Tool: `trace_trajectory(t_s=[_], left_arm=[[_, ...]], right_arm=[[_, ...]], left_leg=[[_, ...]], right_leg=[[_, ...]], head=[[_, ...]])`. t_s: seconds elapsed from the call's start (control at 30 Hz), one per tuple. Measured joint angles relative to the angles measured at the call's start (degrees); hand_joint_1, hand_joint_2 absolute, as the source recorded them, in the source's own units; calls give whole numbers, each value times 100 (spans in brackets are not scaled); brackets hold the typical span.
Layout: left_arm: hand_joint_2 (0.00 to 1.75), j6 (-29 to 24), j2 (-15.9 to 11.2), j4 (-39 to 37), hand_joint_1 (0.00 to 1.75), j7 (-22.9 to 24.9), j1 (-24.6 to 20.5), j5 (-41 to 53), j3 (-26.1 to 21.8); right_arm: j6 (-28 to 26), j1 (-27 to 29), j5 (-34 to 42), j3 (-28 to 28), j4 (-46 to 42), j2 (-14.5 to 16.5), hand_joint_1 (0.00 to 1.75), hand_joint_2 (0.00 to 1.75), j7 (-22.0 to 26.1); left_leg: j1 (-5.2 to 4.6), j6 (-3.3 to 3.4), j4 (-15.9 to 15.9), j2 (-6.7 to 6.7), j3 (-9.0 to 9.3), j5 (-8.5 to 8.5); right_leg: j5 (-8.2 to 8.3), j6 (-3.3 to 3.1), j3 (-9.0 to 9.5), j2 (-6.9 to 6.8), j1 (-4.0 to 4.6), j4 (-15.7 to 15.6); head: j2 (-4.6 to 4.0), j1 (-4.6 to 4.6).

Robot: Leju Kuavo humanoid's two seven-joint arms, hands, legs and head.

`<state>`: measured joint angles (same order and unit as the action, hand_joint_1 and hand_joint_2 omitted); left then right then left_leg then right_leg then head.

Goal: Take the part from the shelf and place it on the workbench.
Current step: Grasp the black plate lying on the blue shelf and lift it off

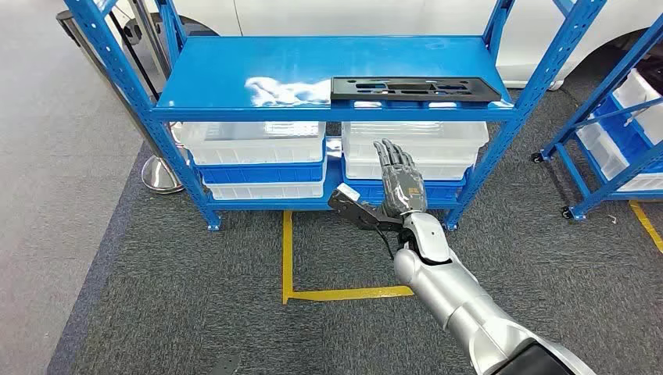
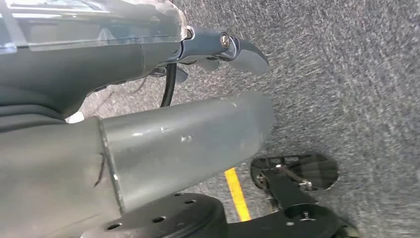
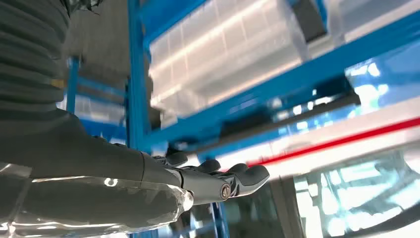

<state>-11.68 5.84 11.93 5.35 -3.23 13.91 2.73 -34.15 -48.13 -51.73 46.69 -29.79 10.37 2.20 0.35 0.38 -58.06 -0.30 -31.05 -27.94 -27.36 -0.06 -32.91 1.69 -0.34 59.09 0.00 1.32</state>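
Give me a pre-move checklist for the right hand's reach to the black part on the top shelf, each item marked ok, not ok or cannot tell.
1. Black part lies flat at the front edge of the blue shelf: ok.
2. Right hand holds nothing, fingers apart: ok.
3. Right hand is at the part: not ok; it is raised in front of the white bins, short of the top shelf.
4. Nothing lies on the part: ok.
5. Left hand is free: cannot tell; it hangs toward the carpet, largely hidden.
6. Workbench is ready: cannot tell.
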Motion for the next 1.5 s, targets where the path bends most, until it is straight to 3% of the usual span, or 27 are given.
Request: trace_trajectory(t_s=[0.43, 0.7, 1.07, 1.33, 1.5], left_arm=[[0, 134, -8, -47, 0, 333, 6, 380, 156], [0, 144, -10, -61, 0, 247, -31, 557, 156], [0, 140, -11, -96, 0, 425, 12, 645, 154], [0, 93, -11, -96, 0, 187, 7, 663, 140], [0, 165, -16, -96, 0, 231, 11, 673, 137]], right_arm=[[-277, -434, -2057, 927, -157, -216, 0, 175, -998], [-347, -695, -2998, 1163, 502, -313, 0, 175, -1222], [-4, -691, -2438, 697, 1045, -368, 0, 175, -958], [696, -628, -1832, 222, 1188, -368, 0, 175, -582], [587, -574, -1833, 40, 1235, -367, 0, 175, -532]], left_leg=[[0, 0, 0, 0, 0, 0], [0, 0, -2, -1, 0, 0], [0, 0, -2, -1, -2, -1], [0, 0, -2, -1, -2, 0], [0, 0, -2, -1, -4, 0]], right_leg=[[0, 0, -1, 0, 1, 0], [0, 0, -1, -1, -1, 0], [0, 0, -3, 0, -1, -1], [0, 0, -3, 0, 0, 0], [0, 0, -3, 0, -1, 0]], head=[[0, -1], [0, 1], [0, -1], [0, -1], [0, -1]])
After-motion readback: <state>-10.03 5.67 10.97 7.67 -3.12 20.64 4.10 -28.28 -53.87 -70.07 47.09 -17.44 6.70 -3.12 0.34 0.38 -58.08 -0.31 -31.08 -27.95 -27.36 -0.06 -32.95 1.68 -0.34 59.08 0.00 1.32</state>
